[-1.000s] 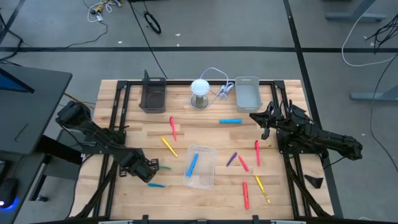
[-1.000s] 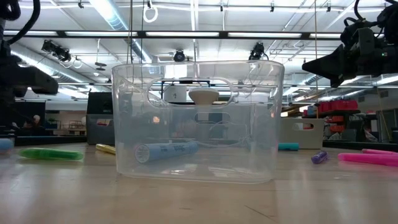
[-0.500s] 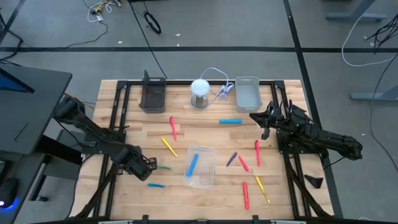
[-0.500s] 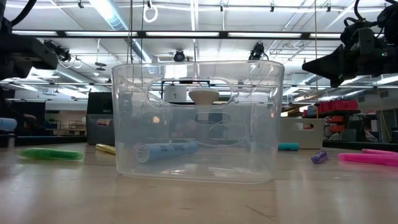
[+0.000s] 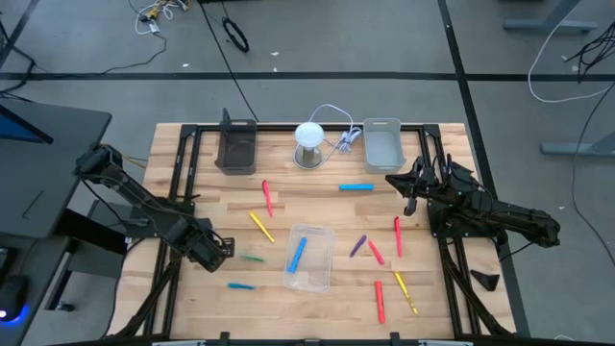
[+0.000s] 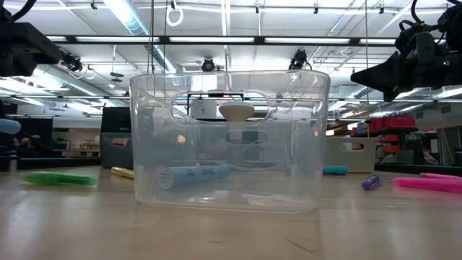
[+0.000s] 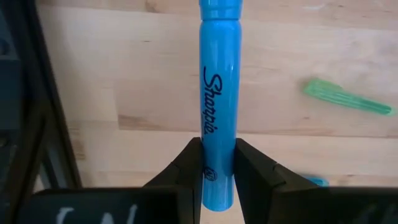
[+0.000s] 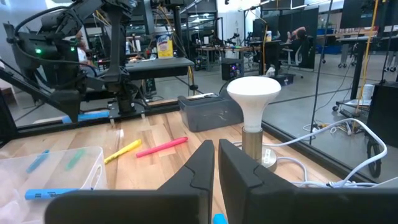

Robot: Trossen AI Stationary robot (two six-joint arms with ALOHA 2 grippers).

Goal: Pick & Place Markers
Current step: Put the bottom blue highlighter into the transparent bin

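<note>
My left gripper hangs over the table's near left part, pointing down, shut on a blue marker. That marker's end also shows at the left edge of the low view, above the tabletop. A green marker and another blue marker lie on the wood nearby. A clear tray holds one blue marker. Red, yellow, blue and purple markers lie scattered across the table. My right gripper waits shut, level, at the far right. My left gripper pinches the blue marker's barrel near one end between its two fingers. The fingers come from above, pointing down, and lie across the marker. The marker sits level in the hold, lifted clear of the table, most of its length sticking out to one side.
At the far edge stand a black tray, a white bulb lamp with its cable, and a grey tray. Black frame rails run along both sides of the table. The green marker lies between my left gripper and the clear tray.
My left gripper has gone up and a little toward the table's far left with the blue marker in its fingers. The marker has come clear of the table and stays level. The green and blue markers on the wood have kept their places.
</note>
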